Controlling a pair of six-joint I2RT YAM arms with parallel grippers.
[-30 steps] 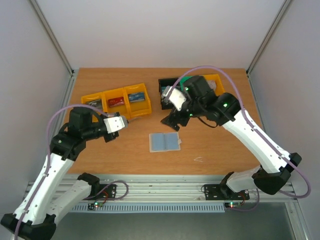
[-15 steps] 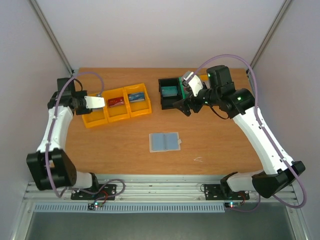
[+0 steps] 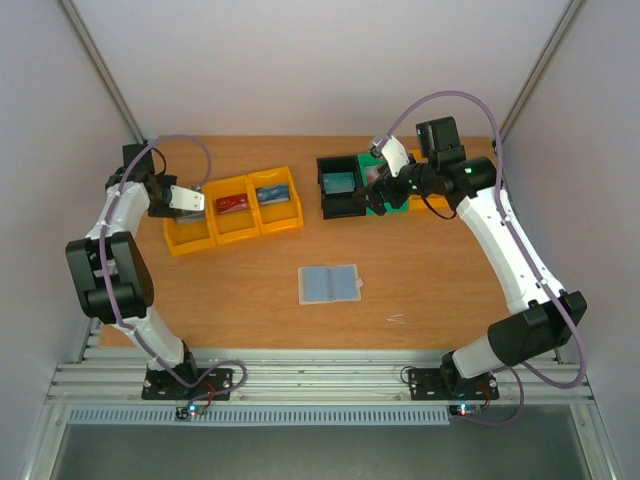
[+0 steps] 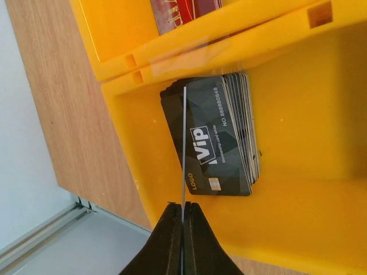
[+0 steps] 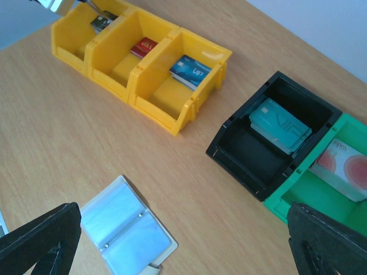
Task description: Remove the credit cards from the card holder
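On the wood table [image 3: 440,290] the blue-grey card holder [image 3: 329,284] lies open; left gripper [image 4: 182,215] pinches a card [image 4: 184,149], right gripper [image 3: 377,192] gapes empty.

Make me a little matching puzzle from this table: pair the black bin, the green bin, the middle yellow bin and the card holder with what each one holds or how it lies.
Column one:
1. black bin
2. green bin
3. middle yellow bin
4. card holder

Column two:
a. holds a red card
b. holds a teal card
c. lies open on the table
d. holds a pale card with pink circles

Pairs: 1-b, 2-d, 3-a, 4-c.
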